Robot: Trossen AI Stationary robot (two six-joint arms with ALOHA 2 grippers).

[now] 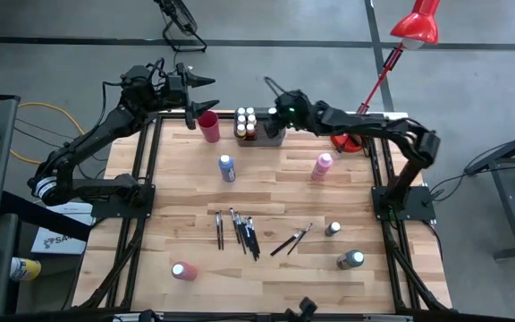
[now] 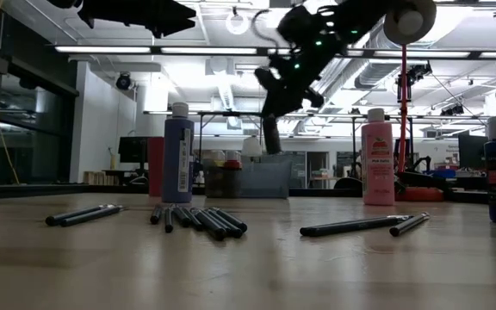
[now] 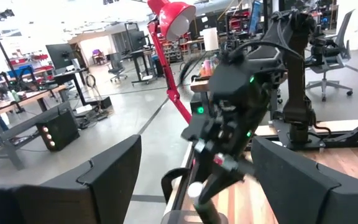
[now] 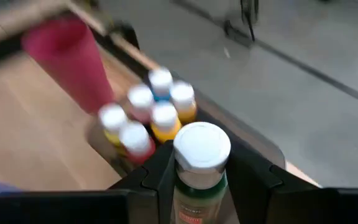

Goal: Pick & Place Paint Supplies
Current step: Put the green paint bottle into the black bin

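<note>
The right gripper (image 4: 199, 180) pinches a green bottle (image 4: 197, 186) with a white cap between its two fingers (image 4: 157, 171), in the lower centre of the right wrist view. The bottle hangs in the air above the grey tray (image 1: 273, 139), which sits at the top centre of the high view and already holds six bottles (image 1: 246, 122) in its left part.

One risk, in my judgement, is that the bottle comes down on the caps of the standing bottles and tips them, because they are near the free space. Another risk is that the bottle slips, since the fingers seem to hold it only just under the cap. The red cup (image 1: 208, 126) stands just beside the tray on its left, so a wide move could also knock it.

The right arm reaches from the right edge of the surface (image 1: 275, 192) toward the upper centre, with the wrist bent down over the tray. The left gripper (image 1: 206, 85) waits with its fingers spread wide, high at the upper left, above the red cup, holding nothing.

Lower in the high view, other bottles and the paintbrushes (image 1: 240, 231) lie on the surface.
</note>
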